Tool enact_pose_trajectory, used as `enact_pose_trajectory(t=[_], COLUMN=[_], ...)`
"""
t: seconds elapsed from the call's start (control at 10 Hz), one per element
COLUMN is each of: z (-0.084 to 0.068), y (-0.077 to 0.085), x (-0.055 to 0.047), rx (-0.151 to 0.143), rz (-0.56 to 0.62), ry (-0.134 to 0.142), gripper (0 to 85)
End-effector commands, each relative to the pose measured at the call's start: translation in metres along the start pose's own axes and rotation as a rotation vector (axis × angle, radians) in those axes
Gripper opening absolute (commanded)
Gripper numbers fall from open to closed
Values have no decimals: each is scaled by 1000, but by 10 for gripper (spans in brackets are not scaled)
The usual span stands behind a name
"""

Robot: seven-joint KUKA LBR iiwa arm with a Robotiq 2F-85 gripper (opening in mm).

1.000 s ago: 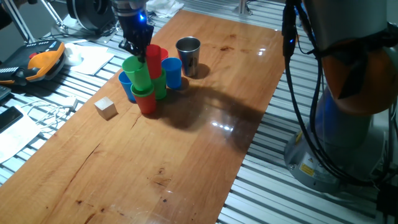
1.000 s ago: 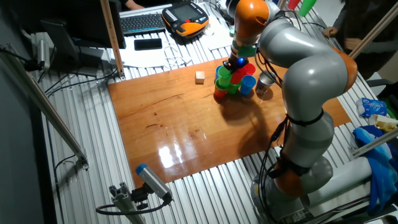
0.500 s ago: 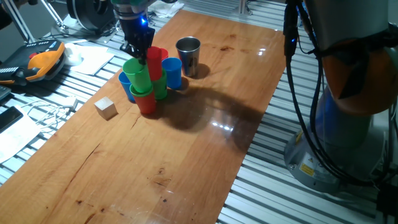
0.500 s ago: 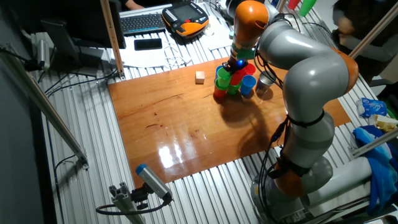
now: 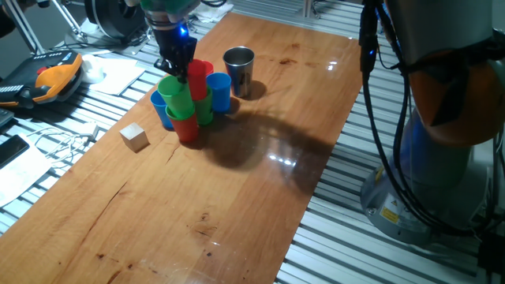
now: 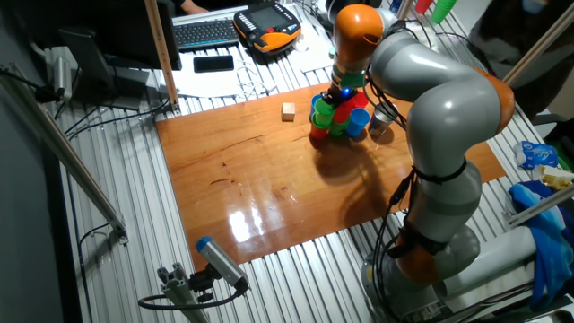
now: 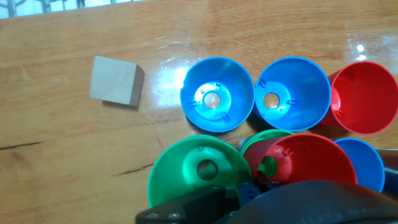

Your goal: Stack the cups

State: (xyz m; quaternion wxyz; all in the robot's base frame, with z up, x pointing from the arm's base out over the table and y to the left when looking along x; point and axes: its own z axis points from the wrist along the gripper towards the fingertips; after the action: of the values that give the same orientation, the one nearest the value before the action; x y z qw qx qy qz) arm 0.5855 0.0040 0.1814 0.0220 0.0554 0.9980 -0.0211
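One gripper [image 5: 178, 69] hangs at the upper left of one fixed view, right over the cluster of cups; its fingers are closed on a rim, and the hand view shows its dark body along the bottom edge.

Directly under it stands a green cup [image 7: 198, 171], mouth up, long axis vertical, nested on a short stack whose bottom cup is a red cup [image 5: 186, 128]. Touching it on the right in the hand view is a second red cup [image 7: 303, 163] with another green rim [image 7: 268, 135] peeking from behind it.

Two blue cups sit side by side in the middle of the hand view: the left blue cup [image 7: 216, 94] and the right blue cup [image 7: 292, 94], both upright and open. A third red cup [image 7: 364, 98] stands at the right edge, and a third blue one [image 7: 362, 164] lower right. All are small, tapered, glossy plastic.

One steel cup [image 5: 238, 69] stands apart, up and right of the cluster. One wooden cube [image 7: 115, 81] lies at upper left in the hand view, on the wooden table [image 5: 260, 197].
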Motion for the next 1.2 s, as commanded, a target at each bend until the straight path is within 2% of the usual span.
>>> enact_pose_trajectory(t=[0.0,0.3,0.4,0.9,1.0,1.1], z=[2,2,3,5,1,-7], y=[0,0,1,3,7,9], x=[0,-1,-1,-3,-6,-13], rx=[-5,2,6,14,1,4], rz=[1,12,16,28,53,72], ry=[2,9,10,6,7,5], gripper=[0,0,170,170,170,340])
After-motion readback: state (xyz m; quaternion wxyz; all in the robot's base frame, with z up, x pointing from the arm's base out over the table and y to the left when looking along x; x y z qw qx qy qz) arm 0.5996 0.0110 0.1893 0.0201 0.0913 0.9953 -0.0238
